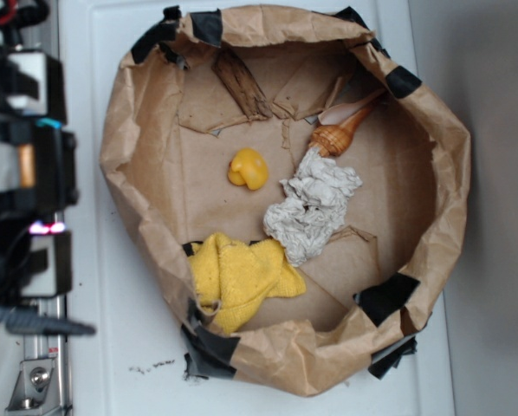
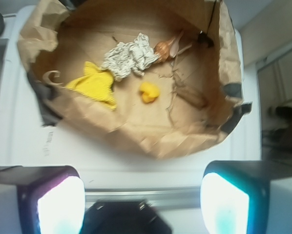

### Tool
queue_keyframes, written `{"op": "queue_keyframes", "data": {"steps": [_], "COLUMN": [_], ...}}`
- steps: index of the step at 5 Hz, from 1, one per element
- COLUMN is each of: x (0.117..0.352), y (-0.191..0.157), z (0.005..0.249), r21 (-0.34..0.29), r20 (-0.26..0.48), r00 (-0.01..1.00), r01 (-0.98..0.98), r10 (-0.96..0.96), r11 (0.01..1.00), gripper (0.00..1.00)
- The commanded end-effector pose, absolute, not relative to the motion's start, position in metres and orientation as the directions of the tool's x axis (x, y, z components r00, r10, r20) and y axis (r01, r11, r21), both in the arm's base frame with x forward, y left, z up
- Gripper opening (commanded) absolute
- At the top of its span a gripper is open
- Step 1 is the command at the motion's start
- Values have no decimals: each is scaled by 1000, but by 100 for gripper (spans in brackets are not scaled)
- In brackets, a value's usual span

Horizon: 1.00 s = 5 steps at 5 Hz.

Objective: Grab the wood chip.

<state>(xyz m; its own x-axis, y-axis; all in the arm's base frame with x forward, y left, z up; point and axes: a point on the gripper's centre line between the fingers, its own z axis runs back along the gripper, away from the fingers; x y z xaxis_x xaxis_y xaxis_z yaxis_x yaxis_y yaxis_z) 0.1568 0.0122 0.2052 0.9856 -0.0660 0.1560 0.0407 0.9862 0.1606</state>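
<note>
Well ahead of the jaws, inside the paper bin, the wood chip is lying flat by the far wall, beyond the yellow toy. The gripper is hovering outside, jaws spread wide, holding nothing; approach is beginning, calling for reaching over the rim.

Wood chip: dark brown streaky sliver, lying flat, diagonal, against paper wall.

The arm sits at the scene's left edge in the exterior view. In the wrist view the claw is spread wide, its two fingers apart, holding nothing.
</note>
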Motion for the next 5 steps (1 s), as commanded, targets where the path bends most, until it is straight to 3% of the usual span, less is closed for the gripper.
{"op": "queue_keyframes", "data": {"steps": [1, 2, 3, 4, 5], "x": [200, 221, 250, 265, 267], "y": [53, 63, 51, 42, 36], "z": [176, 171, 155, 127, 102], "r21": [143, 117, 163, 173, 190], "r20": [233, 211, 144, 74, 63], "r00": [928, 911, 908, 903, 890], "r01": [262, 336, 371, 406, 434], "r10": [-290, -354, -394, -423, -452], "r11": [955, 935, 914, 897, 881], "gripper": [100, 100, 100, 100, 100]}}
